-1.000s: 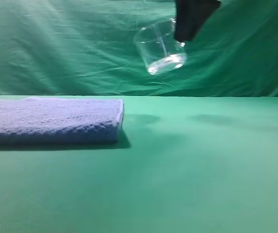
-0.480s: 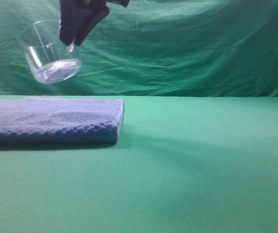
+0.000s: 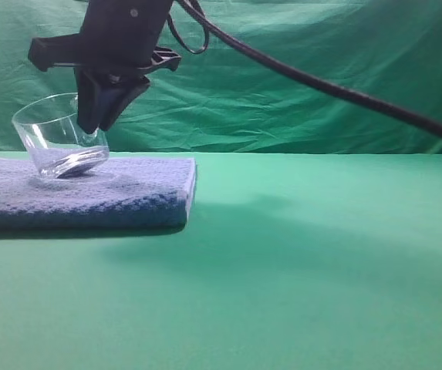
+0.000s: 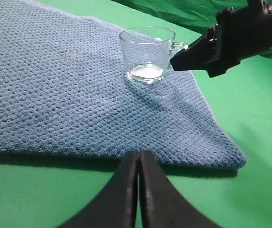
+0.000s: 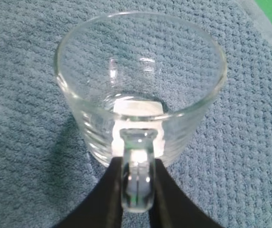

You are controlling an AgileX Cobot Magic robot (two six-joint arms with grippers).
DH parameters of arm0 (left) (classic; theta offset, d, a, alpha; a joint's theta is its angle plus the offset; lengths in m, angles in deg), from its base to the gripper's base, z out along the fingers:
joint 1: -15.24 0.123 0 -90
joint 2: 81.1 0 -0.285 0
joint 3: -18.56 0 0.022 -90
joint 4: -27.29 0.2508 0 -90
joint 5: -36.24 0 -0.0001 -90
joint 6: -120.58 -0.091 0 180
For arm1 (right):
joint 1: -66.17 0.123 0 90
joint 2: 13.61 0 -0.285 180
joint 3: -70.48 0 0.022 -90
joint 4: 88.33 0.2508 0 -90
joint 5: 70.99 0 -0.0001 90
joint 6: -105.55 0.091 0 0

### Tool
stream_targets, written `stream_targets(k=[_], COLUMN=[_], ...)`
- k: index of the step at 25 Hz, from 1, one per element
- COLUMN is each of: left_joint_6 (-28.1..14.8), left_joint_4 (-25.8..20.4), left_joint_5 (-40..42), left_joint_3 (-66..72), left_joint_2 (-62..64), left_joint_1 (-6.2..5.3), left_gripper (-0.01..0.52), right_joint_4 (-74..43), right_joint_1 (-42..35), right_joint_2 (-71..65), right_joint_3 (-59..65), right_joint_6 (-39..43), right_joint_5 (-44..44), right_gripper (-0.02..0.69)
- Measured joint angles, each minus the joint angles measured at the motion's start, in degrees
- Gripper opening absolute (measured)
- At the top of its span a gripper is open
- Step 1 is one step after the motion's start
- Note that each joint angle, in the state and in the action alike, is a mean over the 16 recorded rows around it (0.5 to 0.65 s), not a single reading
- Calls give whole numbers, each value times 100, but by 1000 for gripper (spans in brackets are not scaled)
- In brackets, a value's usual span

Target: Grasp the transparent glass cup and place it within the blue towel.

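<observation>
The transparent glass cup [image 3: 57,142] sits tilted on top of the blue towel [image 3: 128,193] at the left, its base touching the terry. My right gripper [image 3: 89,123] has reached across from the right and is shut on the cup's handle [image 5: 137,180]. The right wrist view looks down into the cup [image 5: 140,85] over the towel [image 5: 22,71]. The left wrist view shows the cup [image 4: 146,54] on the towel [image 4: 55,95] with the right gripper [image 4: 176,59] at its handle. My left gripper [image 4: 138,154] is shut and empty, back from the towel's near edge, out of the exterior view.
A green cloth covers the table [image 3: 321,270] and hangs as a backdrop [image 3: 321,77]. The right arm's black cable [image 3: 344,92] runs across the upper right of the exterior view. The towel's right edge [image 3: 192,185] ends left of the table's middle.
The right gripper carried the cup from upper right leftward over the towel, then lowered it until the base touches the towel. It still grips the handle.
</observation>
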Motion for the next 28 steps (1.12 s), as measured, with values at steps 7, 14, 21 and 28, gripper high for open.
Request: stream_targets(k=[7,14,21,28], left_joint_6=[0,0,0,0], left_joint_4=[0,0,0,0], left_joint_5=[0,0,0,0], left_joint_3=[0,0,0,0], left_joint_2=[0,0,0,0], left_joint_1=[0,0,0,0], left_gripper=[0,0,0,0], right_joint_4=[-207,-474,-619,-653], right_joint_1=[-5,-5,-5,-5], right_joint_2=[44,420,886,1223], right_joint_3=[-366,-953,-1314,-1359], right_joint_6=[157,376,557,729], right_joint_5=[-619,-1725,-2682,-3096], right_gripper=[466,427,192,58])
